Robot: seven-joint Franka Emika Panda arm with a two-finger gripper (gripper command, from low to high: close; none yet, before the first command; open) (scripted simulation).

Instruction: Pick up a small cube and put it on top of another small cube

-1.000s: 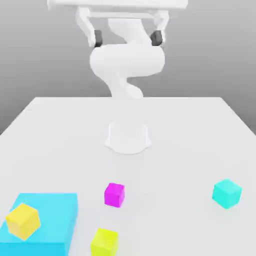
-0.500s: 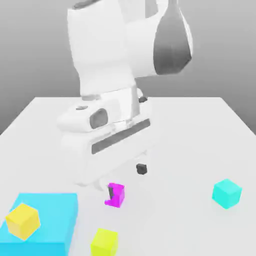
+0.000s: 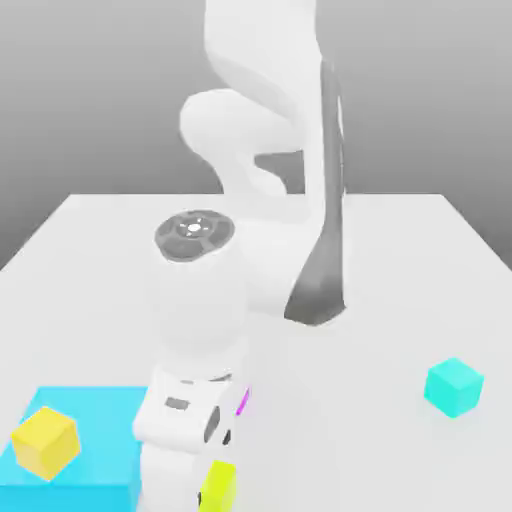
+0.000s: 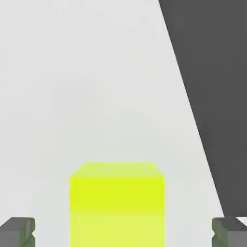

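Exterior view — arm has swung down; pincer [image 4: 123, 231] spread around lime cube [image 4: 117, 205].

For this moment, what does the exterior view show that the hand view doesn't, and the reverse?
Exterior view alone: the arm bent low over the table, the turquoise cube off at that view's right, the golden-yellow cube on the flat cyan block, and a sliver of the magenta cube.
Hand view alone: the open gripper, its fingertips well apart from the cube's sides.
Both: the lime cube.

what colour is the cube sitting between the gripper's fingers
Lime, a greenish yellow with plain faces; the lime cube shows best in the hand view.
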